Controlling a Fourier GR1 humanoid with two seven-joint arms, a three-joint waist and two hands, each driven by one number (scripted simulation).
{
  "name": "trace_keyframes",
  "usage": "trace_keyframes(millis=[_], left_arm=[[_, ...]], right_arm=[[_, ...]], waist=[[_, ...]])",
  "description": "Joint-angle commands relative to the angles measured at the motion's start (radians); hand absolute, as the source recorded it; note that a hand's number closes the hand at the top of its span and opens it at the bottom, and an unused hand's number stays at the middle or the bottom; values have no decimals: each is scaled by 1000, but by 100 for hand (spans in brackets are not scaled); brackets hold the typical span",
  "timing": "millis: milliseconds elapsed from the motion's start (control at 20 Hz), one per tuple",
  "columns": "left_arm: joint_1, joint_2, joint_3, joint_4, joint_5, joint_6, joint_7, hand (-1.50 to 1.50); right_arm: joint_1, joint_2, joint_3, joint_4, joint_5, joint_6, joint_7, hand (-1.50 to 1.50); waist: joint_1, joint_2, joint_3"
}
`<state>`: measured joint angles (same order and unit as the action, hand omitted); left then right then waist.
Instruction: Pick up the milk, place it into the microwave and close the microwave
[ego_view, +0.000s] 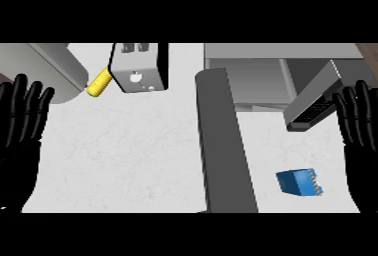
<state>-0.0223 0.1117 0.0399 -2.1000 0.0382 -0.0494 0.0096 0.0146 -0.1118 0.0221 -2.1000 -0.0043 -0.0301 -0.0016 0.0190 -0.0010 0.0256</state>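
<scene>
**Milk on the desk, both hands resting apart**

Head view: Nearest the camera, both black hands stand at the side edges with fingers straight and spread, holding nothing. Left hand (23, 117) shows at 9 o'clock, fingers pointing up, its forearm running down the left edge. Right hand (359, 117) shows at 3 o'clock, fingers up as well, its forearm running down the right edge.

Milk (300, 182), a blue carton, lies on the white desk (118, 160) at about 4 o'clock, near the right forearm but apart from it; neither hand touches it. It sits on the strip of desk right of a dark grey panel (224, 145) that runs from just above the centre down to 6 o'clock.

Microwave (255, 75) stands at 1 o'clock, grey, with its front open. Its door (319, 97) is the dark grey panel swung out toward 6 o'clock, a dark keypad strip showing at the microwave's right side, just beside the right hand's fingers. The milk lies right of the door, well outside the microwave.

A toaster (138, 67) stands at 11 o'clock, metal with a black side and two slots on top. A yellow item (99, 84) lies tilted just left of it, touching or nearly touching its lower corner. A grey shape (44, 62) fills the corner at 10 o'clock, above the left hand.
</scene>
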Motion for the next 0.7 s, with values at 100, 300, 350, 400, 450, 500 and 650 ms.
trace_keyframes(millis=[100, 300, 350, 400, 450, 500, 650], left_arm=[[10, -41, -36, -6, -68, 54, 32, -150], [132, -108, -49, 67, 100, 129, 2, -150], [100, -109, -25, 63, 122, 144, 25, -150], [132, -109, -108, 57, 107, 184, -5, -150], [137, -110, -102, 62, 129, 194, -11, -150], [179, -110, -167, 31, 92, 212, -16, -150], [298, -111, -227, -61, 104, 212, -27, -150]], right_arm=[[190, -34, -25, -130, -70, 101, -113, -150], [375, -54, 57, -240, -88, 177, -59, -150], [412, -44, 72, -274, -72, 172, -68, -150], [479, -71, 18, -270, -137, 222, -124, -150], [491, -76, -1, -271, -144, 232, -133, -150], [517, -55, 9, -242, -113, 238, -188, -150], [648, -75, -63, -300, -174, 295, -223, -150]], waist=[[-31, -2, -25], [-53, -8, -28], [-47, -6, -27], [-53, -6, -25], [-42, -4, -25], [-32, -3, -25], [-30, -5, -25]])
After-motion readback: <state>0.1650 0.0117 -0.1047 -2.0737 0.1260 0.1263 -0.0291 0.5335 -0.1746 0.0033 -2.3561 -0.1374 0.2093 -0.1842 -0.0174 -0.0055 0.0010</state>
